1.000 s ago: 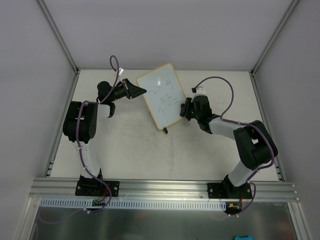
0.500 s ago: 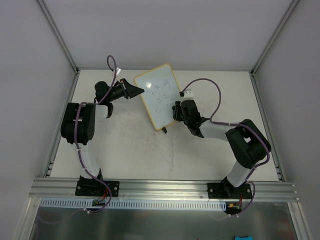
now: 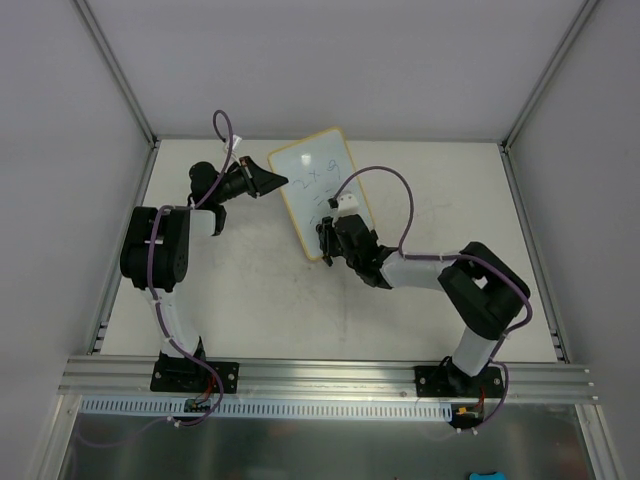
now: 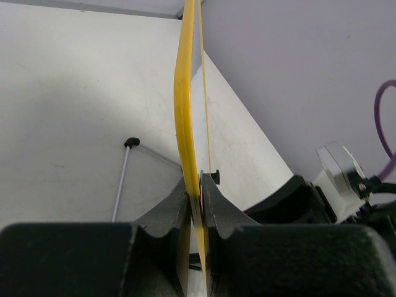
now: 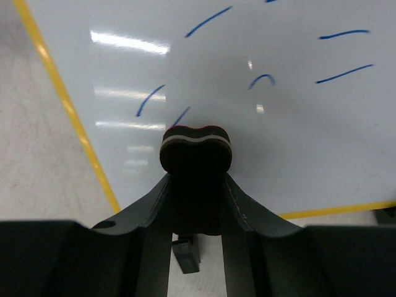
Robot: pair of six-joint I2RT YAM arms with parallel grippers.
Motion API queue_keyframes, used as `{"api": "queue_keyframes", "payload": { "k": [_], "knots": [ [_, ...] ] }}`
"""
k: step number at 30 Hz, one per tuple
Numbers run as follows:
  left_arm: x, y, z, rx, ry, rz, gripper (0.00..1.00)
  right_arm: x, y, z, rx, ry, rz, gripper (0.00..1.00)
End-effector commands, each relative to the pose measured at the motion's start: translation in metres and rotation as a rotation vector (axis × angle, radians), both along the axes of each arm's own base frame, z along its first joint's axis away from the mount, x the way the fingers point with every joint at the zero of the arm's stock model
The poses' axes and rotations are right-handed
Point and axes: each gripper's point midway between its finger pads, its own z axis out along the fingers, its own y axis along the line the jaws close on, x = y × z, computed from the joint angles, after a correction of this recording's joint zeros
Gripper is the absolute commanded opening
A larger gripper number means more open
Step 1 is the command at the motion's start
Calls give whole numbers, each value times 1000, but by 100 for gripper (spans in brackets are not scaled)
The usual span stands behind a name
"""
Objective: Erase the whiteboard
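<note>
Fingers [image 4: 221, 211] of left gripper [image 4: 198, 187] pinched tight on edge of small white whiteboard with thin yellow frame [image 3: 310, 178] — board stands tilted at back middle of pale table [image 3: 250, 290]. Left arm bent, reaching right. Right gripper [image 5: 196, 180] squeezes small black eraser block [image 5: 196, 148] — arm stretched low to left, eraser at board's lower part, blue writing [image 5: 208, 21] above it.

Overhead view of a scuffed, off-white desk [image 3: 250, 300] boxed in by plain pale grey walls at the back [image 3: 330, 60], left [image 3: 50, 200] and right [image 3: 600, 200]. Aluminium posts [image 3: 115, 65] stand at the rear corners. An aluminium rail [image 3: 330, 372] runs along the near edge, with shiny sheet metal [image 3: 300, 445] below. The lighting is soft and even.
</note>
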Motion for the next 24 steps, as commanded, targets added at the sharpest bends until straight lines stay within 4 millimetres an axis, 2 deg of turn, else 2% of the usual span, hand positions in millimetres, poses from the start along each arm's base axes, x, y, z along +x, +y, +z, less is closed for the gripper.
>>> {"api": "queue_keyframes", "payload": {
  "k": [1,7,13,15,19,22,24],
  "knots": [
    [-8,-12,21,46,-147,-12,0,-24,42,4,56,-30,108,0],
    [-9,-13,21,49,-149,-10,0,-28,56,8,38,-82,121,0],
    [-10,-15,20,48,-149,-27,0,-17,40,17,19,-102,75,0],
    [-11,-16,19,48,-149,-34,0,-10,37,29,33,-104,73,0],
    [-12,-16,22,49,-158,-37,0,-2,24,29,1,-66,57,0],
    [-13,-16,21,50,-156,-40,0,6,12,28,-41,-106,42,0],
    [-13,-17,22,50,-158,-42,0,9,2,22,-66,-107,4,0]
  ]
}}
